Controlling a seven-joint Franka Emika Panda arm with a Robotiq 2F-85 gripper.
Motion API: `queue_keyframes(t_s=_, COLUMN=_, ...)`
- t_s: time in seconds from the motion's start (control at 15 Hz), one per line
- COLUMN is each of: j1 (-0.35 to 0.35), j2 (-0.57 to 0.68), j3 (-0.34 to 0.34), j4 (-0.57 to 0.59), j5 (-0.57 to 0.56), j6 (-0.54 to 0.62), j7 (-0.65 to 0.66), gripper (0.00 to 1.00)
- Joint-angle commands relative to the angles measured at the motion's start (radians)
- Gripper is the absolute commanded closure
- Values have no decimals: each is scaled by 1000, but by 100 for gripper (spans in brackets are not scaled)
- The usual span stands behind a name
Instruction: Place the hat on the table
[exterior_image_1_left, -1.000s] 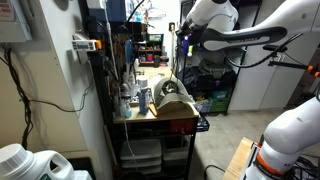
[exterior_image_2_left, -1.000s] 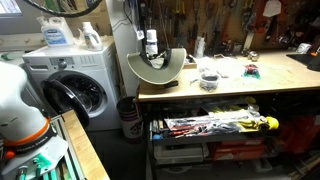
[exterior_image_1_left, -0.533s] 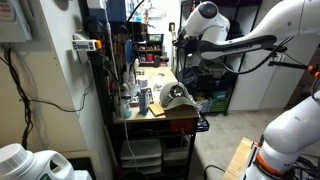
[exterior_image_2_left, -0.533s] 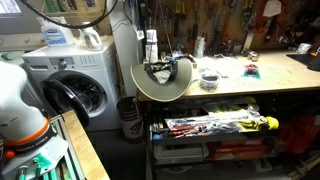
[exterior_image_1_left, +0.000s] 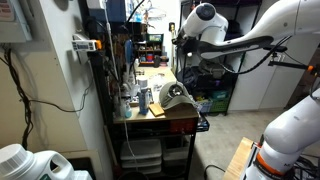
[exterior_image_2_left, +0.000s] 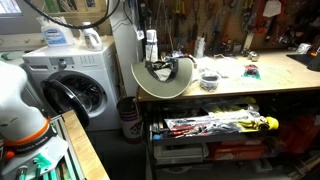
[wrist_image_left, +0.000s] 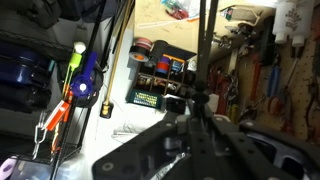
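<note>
The beige hat (exterior_image_1_left: 175, 95) hangs from my gripper at the near end of the narrow wooden table (exterior_image_1_left: 150, 77), its brim hanging over the end. In an exterior view the hat (exterior_image_2_left: 160, 80) hangs at the tabletop's (exterior_image_2_left: 250, 88) left end, dark lining up. My gripper (exterior_image_1_left: 183, 42) hangs well above the hat and holds a long thin dark thing. In the wrist view its dark fingers (wrist_image_left: 198, 108) are nearly shut, with the thing between them. The hat is out of the wrist view.
Bottles and small tools (exterior_image_1_left: 135, 95) crowd the table beside the hat. A round tin (exterior_image_2_left: 209, 80) and small parts (exterior_image_2_left: 252, 71) lie on the top. A washing machine (exterior_image_2_left: 70, 85) and bin (exterior_image_2_left: 128, 115) stand beside the table. Tools hang on the wall (wrist_image_left: 160, 70).
A second ago the hat hung more upright at the table end; it has swung and turned, still hanging from my gripper. The arm's wrist swung lower and closer, then stayed still.
</note>
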Motion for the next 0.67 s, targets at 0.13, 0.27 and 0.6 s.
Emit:
queue_keyframes(t_s=0.13, j1=33, j2=31, j3=-29, j4=67, j5=-120, j6=43, j7=83, gripper=99)
queue_keyframes(t_s=0.27, j1=46, j2=44, j3=-45, j4=65, j5=-160, j6=99, j7=90, gripper=99)
queue_keyframes(t_s=0.6, j1=22, j2=82, j3=-44, j4=20, j5=-103, j6=165, j7=-5, gripper=99)
